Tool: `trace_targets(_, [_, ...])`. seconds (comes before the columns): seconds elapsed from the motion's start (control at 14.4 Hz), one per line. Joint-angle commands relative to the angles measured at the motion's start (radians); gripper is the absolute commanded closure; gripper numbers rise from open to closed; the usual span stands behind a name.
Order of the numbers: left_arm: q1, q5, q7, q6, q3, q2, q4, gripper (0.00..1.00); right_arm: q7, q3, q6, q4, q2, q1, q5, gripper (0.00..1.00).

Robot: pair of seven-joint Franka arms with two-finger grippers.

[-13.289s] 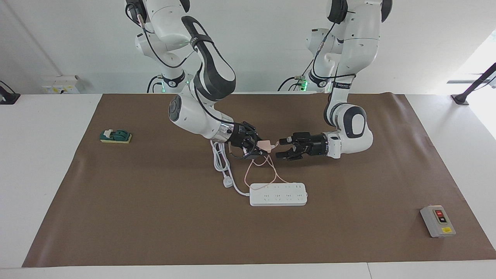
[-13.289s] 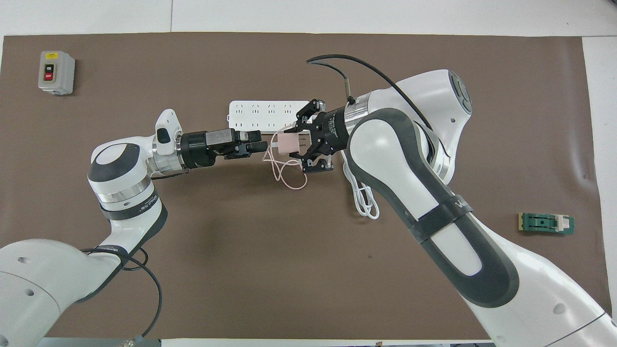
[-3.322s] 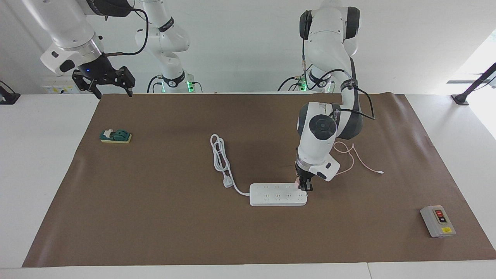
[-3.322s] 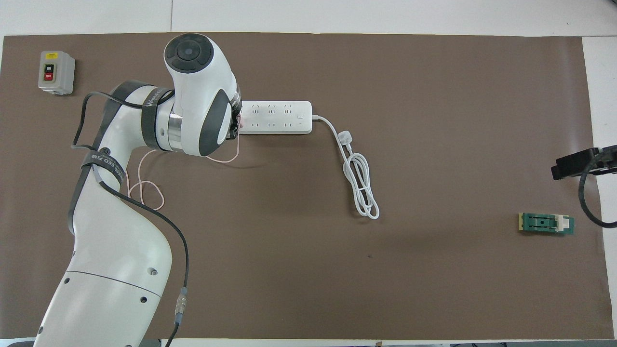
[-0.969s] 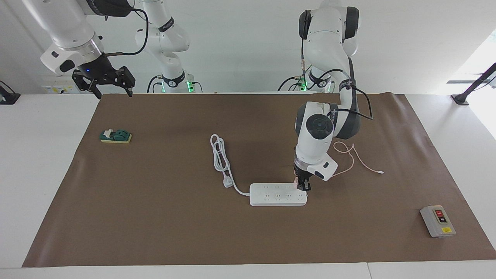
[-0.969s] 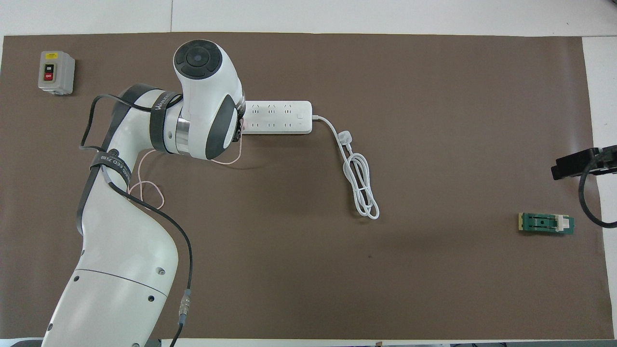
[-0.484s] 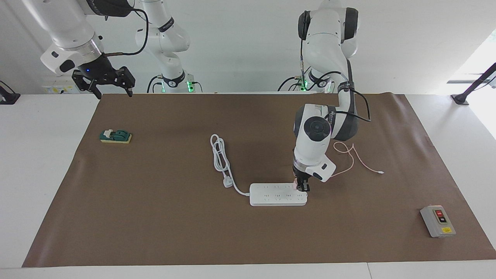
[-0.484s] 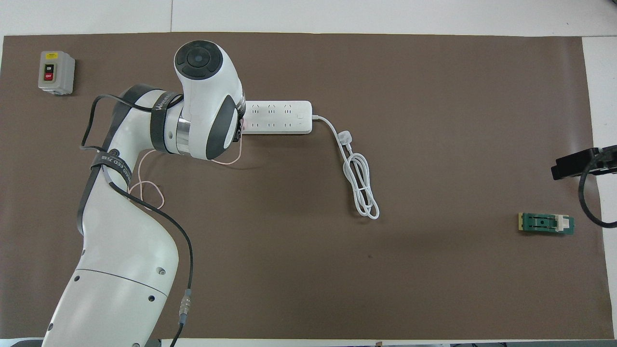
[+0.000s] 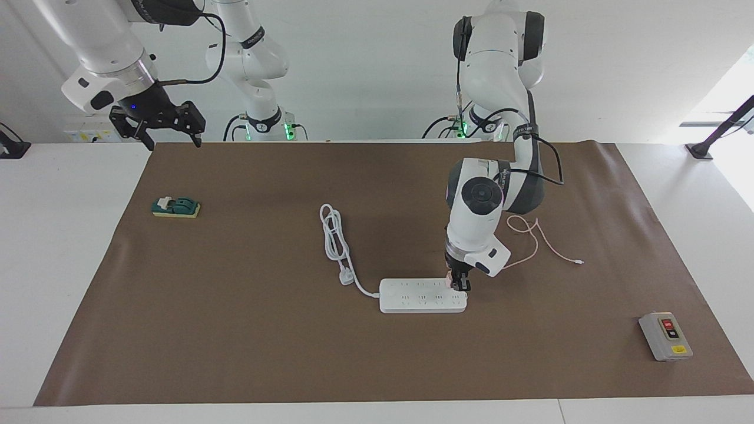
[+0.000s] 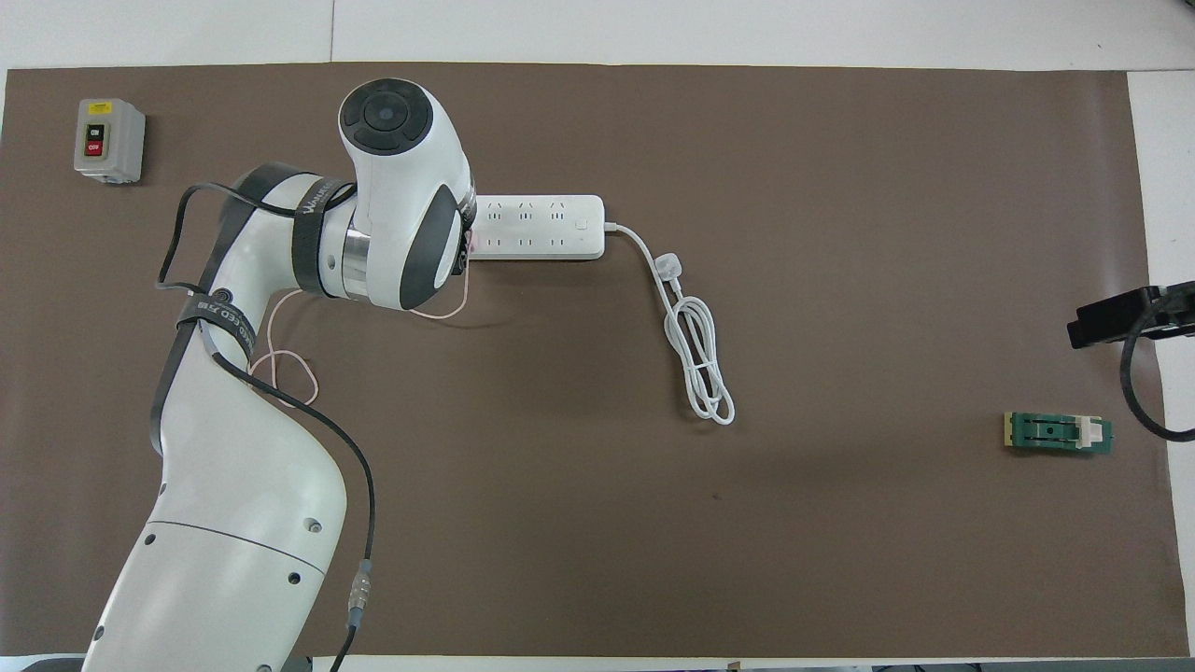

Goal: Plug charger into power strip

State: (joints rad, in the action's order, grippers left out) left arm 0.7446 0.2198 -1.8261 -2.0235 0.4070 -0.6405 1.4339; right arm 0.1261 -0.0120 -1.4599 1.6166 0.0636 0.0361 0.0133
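L gripper [image 9: 460, 285] points straight down at the strip [image 9: 422, 295], at its end toward the L arm, fingers clamped on the charger [image 9: 452, 278]. Pink cable [image 9: 537, 242] trails off nearer the robots. Charger looks at or in a socket; can't tell if seated. Left: push home, let go. R gripper [image 9: 159, 125] waits, jaws apart, raised over the mat's corner.

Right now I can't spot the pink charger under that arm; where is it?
In the facing view the charger sits in the left gripper, down on the power strip at its end toward the left arm's side of the table.
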Motion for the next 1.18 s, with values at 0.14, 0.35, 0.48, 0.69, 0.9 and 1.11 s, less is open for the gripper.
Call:
trace_targets(0.14, [0.019, 0.004, -0.010, -0.017, -0.017, -0.039, 0.026, 1.00, -0.003, 0.014, 0.006, 0.003, 0.005, 0.021, 0.004, 0.00])
trace_targets(0.35, [0.018, 0.006, -0.009, -0.021, -0.030, -0.062, 0.025, 1.00, -0.003, 0.014, 0.006, 0.003, 0.005, 0.021, 0.004, 0.00])
trace_targets(0.48, [0.015, 0.019, -0.005, -0.023, -0.031, -0.070, 0.020, 1.00, -0.003, 0.014, 0.006, 0.002, 0.005, 0.021, 0.004, 0.00])
trace_targets(0.69, [0.006, 0.024, 0.016, -0.024, -0.059, -0.071, 0.019, 1.00, -0.003, 0.014, 0.006, 0.003, 0.005, 0.021, 0.004, 0.00])
trace_targets(0.9, [0.006, 0.030, 0.018, -0.031, -0.060, -0.073, 0.019, 1.00, -0.003, 0.014, 0.006, 0.003, 0.005, 0.021, 0.004, 0.00])
trace_targets(1.11, [-0.008, 0.032, 0.030, -0.018, -0.059, -0.061, 0.007, 1.00, -0.003, 0.014, 0.006, 0.003, 0.005, 0.021, 0.004, 0.00])
